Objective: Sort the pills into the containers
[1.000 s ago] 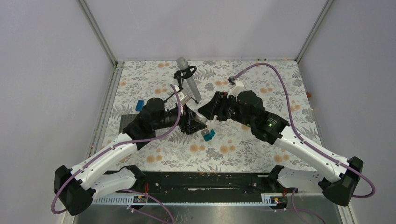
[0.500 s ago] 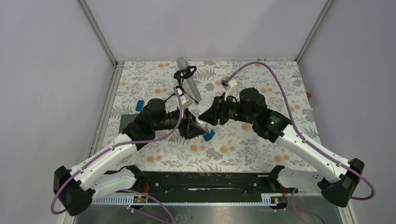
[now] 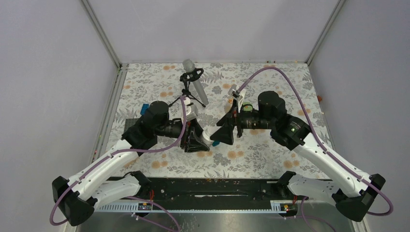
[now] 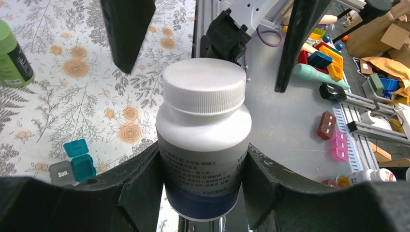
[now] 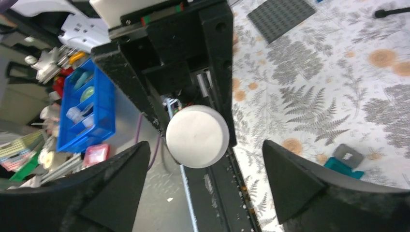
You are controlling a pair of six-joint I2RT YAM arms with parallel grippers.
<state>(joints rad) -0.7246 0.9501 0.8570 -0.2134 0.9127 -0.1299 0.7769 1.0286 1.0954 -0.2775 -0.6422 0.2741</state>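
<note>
The top view shows only that both my arms meet above the middle of the bench (image 3: 270, 154), the white pill bottle (image 3: 208, 135) a pale speck between them and off the flowered surface. My left wrist view tells far more. My left jaws are pinched on the bottle's body (image 4: 203, 145), upright in that view. It has a white ribbed screw cap (image 4: 203, 87), a label of small grey print and a dark blue band at the base. The black fingers (image 4: 126, 29) of my right arm reach in from above, one on each side of the cap.

My right wrist view looks straight onto the round cap top (image 5: 197, 137). My right jaws are spread wide with a clear gap on both sides, touching nothing.

The wrist views pick out the teal pill box (image 4: 80, 159) with its grey "Sun." compartment (image 4: 62, 172) lying on the bench. A green bottle (image 4: 13, 58) stands at the left wrist view's edge. The microphone on its tripod (image 3: 194, 82) shows only from above.
</note>
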